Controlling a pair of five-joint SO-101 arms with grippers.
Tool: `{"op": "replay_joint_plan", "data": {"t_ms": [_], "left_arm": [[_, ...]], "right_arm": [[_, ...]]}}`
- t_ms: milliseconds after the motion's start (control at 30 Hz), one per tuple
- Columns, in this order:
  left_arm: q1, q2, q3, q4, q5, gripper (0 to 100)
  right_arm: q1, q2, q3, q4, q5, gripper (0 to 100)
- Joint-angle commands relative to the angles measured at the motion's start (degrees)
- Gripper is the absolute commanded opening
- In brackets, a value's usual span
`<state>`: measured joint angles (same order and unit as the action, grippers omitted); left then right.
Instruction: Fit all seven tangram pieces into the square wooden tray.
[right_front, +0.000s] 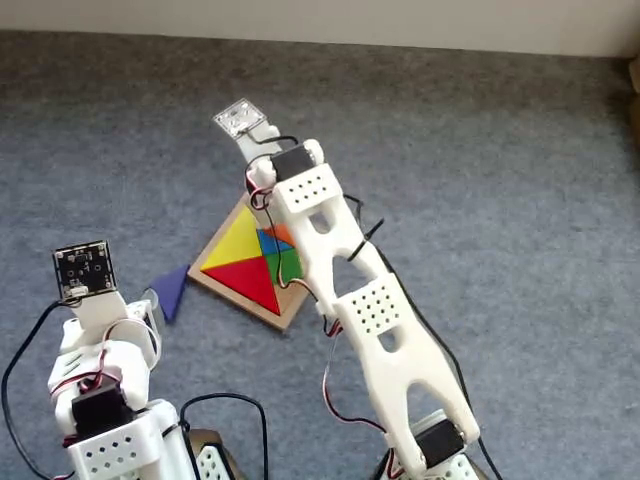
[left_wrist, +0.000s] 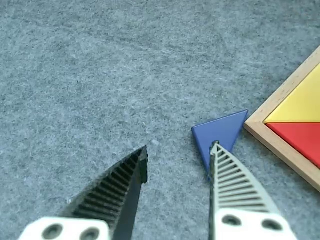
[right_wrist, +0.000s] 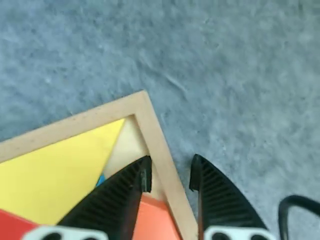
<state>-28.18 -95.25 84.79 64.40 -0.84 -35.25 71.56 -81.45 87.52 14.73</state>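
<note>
The square wooden tray (right_front: 287, 308) lies mid-table and holds yellow (right_front: 238, 246), red (right_front: 252, 281), blue, orange and green (right_front: 291, 266) pieces. A dark blue triangle (right_front: 172, 288) lies on the carpet just off the tray's left corner. My left gripper (left_wrist: 179, 155) is open and low over the carpet, its white fingertip (left_wrist: 215, 148) over the blue triangle (left_wrist: 220, 130), beside the tray's rim (left_wrist: 260, 131). My right gripper (right_wrist: 171, 172) is open at the tray's far corner, its fingers either side of the rim (right_wrist: 150, 125), near the yellow piece (right_wrist: 60, 165) and an orange piece (right_wrist: 160, 220).
Grey carpet surrounds the tray on all sides. The right arm (right_front: 370, 310) stretches over the tray's right half and hides part of it. A patch of bare tray floor (right_wrist: 127, 145) shows in the corner by the right gripper.
</note>
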Motion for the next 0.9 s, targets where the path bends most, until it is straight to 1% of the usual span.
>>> {"op": "replay_joint_plan", "data": {"t_ms": [0,67,167,267,433,500,633,867], "left_arm": [[-0.2,-0.5,-0.3,-1.1,-0.4,21],[-0.2,-0.5,-0.3,-1.1,-0.4,21],[-0.2,-0.5,-0.3,-1.1,-0.4,21],[-0.2,-0.5,-0.3,-1.1,-0.4,21],[-0.2,-0.5,-0.3,-1.1,-0.4,21],[-0.2,-0.5,-0.3,-1.1,-0.4,21],[-0.2,-0.5,-0.3,-1.1,-0.4,21],[-0.2,-0.5,-0.3,-1.1,-0.4,21]], "right_arm": [[-0.6,2.3,-5.3,-0.7,-0.2,13.8],[0.7,3.8,-5.3,0.5,-0.1,12.8],[2.6,4.5,-5.5,3.6,-0.1,6.2],[4.8,4.4,-5.6,8.1,3.2,0.7],[9.5,2.2,-5.6,12.8,4.0,0.4],[11.6,1.5,-5.6,13.1,-0.2,0.4],[15.4,0.5,-5.6,13.3,-11.9,0.4],[19.1,-0.9,-5.1,13.7,-22.9,0.4]]}}
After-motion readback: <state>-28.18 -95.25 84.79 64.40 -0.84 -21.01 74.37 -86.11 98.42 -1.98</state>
